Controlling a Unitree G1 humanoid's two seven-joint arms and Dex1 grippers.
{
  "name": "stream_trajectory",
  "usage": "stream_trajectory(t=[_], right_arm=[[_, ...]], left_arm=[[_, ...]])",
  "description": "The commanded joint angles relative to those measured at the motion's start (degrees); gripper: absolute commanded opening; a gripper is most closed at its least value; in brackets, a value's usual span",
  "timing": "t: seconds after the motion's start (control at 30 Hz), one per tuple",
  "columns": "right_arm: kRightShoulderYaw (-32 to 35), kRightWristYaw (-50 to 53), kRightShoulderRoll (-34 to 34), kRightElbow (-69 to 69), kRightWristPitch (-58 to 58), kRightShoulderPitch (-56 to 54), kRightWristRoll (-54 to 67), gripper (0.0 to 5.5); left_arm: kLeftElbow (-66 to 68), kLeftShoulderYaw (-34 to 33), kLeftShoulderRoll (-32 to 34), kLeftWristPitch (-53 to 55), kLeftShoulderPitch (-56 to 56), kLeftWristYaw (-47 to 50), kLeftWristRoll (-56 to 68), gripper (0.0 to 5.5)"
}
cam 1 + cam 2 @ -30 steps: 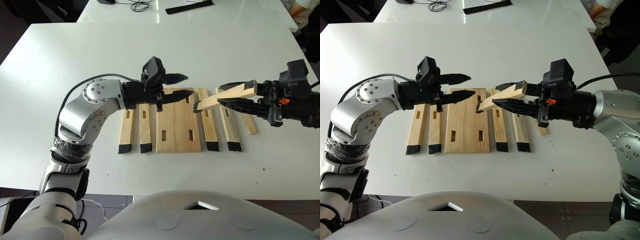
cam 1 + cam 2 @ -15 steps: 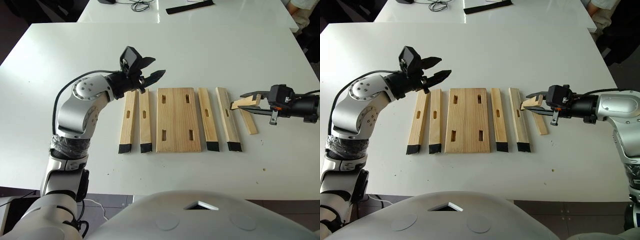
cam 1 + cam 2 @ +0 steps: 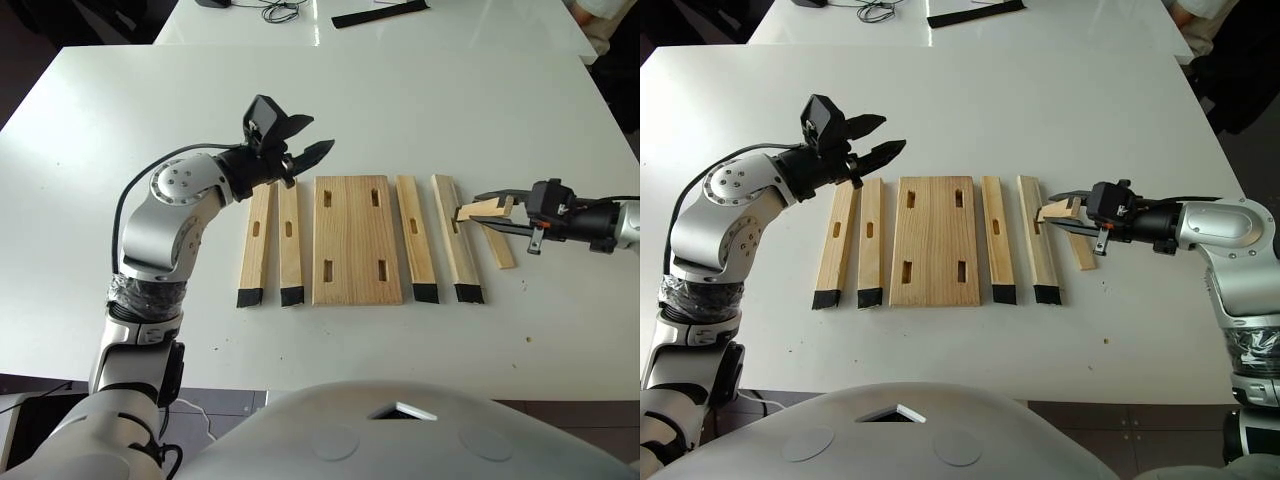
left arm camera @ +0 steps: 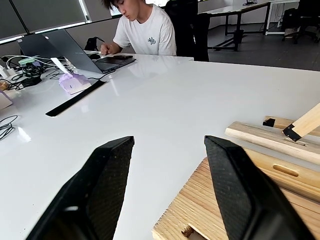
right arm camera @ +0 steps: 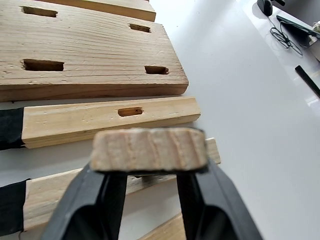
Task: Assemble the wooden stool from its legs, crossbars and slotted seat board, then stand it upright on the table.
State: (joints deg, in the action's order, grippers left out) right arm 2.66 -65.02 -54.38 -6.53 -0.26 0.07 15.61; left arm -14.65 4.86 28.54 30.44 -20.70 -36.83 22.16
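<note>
The slotted seat board [image 3: 355, 240] lies flat at the table's middle. Two legs [image 3: 272, 240] lie on its left and two legs [image 3: 437, 238] on its right, all with black tips toward me. My left gripper [image 3: 318, 133] hovers open above the far ends of the left legs; in the left wrist view its fingers [image 4: 105, 180] stand wide apart over the board's corner [image 4: 225, 220]. My right gripper [image 3: 475, 208] is shut on a short crossbar [image 5: 149, 149], held low beside the rightmost leg. Another crossbar [image 3: 498, 246] lies on the table under it.
White table [image 3: 420, 110] with bare room behind and in front of the parts. A second table behind carries a black strip [image 3: 380, 13] and cables [image 3: 275, 10]. A laptop [image 4: 80, 47] shows far off in the left wrist view.
A second ago both grippers were over the seat board. The left one has drawn back to the left, and the right one has carried the crossbar right and down near the table.
</note>
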Motion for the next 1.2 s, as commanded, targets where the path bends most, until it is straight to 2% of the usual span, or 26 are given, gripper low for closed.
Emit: stream_trajectory(t=[0.03,0.27,0.37,0.6,0.7,1.2], right_arm=[[-0.22,-1.39,-0.67,-1.79,-0.18,1.99,-0.29,1.31],[0.07,-4.78,-2.82,-3.60,2.86,5.50,1.58,1.31],[-0.71,-6.97,-3.99,-1.54,6.22,3.34,3.21,1.31],[-9.73,-11.46,0.73,12.53,10.44,-11.27,0.23,1.30],[-12.18,-11.10,2.72,16.97,9.42,-12.50,-1.46,1.30],[-10.96,-8.92,7.01,18.68,11.45,-12.24,2.24,1.30]], left_arm=[[-0.74,-0.08,-0.03,0.61,-0.05,-0.76,0.19,2.62],[-1.36,-0.14,-0.22,1.18,-0.08,-1.02,0.47,2.62],[-1.21,-0.14,-0.33,1.27,-0.23,-1.01,0.51,2.62],[-0.60,1.15,-1.25,1.44,-1.23,-1.44,0.28,2.62],[-0.15,1.94,-1.71,1.54,-1.96,-2.24,0.24,2.62],[-0.37,2.72,-2.95,3.08,-2.07,-3.50,0.73,2.62]])
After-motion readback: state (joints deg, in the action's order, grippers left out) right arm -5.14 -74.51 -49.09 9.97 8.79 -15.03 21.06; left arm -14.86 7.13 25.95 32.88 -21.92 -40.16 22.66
